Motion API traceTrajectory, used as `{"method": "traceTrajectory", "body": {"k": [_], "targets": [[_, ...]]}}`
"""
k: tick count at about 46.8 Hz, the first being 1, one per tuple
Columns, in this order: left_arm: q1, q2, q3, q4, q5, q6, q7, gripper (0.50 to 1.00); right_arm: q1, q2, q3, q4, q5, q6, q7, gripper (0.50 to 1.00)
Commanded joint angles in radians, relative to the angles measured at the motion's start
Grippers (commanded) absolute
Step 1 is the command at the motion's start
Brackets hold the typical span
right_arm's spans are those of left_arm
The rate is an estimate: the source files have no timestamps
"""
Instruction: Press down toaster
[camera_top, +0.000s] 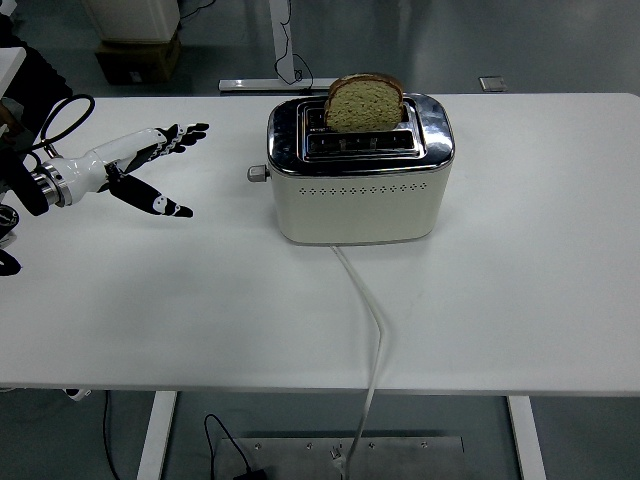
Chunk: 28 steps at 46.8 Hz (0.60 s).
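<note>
A cream and chrome toaster (358, 180) stands on the white table (520, 280), a little back of the middle. A slice of brown bread (364, 103) sticks up out of its far slot. The small lever knob (258, 173) juts from its left end, in the raised position. My left hand (150, 170) is open over the table at the left, fingers spread and pointing right toward the toaster. It is about a hand's length short of the lever and holds nothing. My right arm is out of view.
The toaster's white cord (368, 320) runs from its front toward the table's near edge and drops over it. Beyond the table's far edge are a desk leg (283, 45) and boxes (135, 40) on the floor.
</note>
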Motion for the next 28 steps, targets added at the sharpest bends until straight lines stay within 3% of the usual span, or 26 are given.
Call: {"method": "traceTrajectory", "body": {"k": [1, 10, 20, 28], "targets": [[0.0, -0.002, 0.001, -0.008, 0.022, 0.0, 0.002, 1.0, 0.0, 0.0, 0.0, 0.0, 0.001, 0.0, 0.0, 0.998], [0.0, -0.002, 0.001, -0.042, 0.074, 0.006, 0.003, 1.0, 0.0, 0.0, 0.0, 0.0, 0.001, 0.0, 0.0, 0.998], [0.014, -0.002, 0.009, -0.093, 0.185, 0.078, 0.003, 1.0, 0.0, 0.0, 0.0, 0.0, 0.001, 0.0, 0.0, 0.998], [0.023, -0.002, 0.012, -0.097, 0.202, 0.079, 0.003, 1.0, 0.0, 0.0, 0.0, 0.0, 0.001, 0.0, 0.0, 0.998]]}}
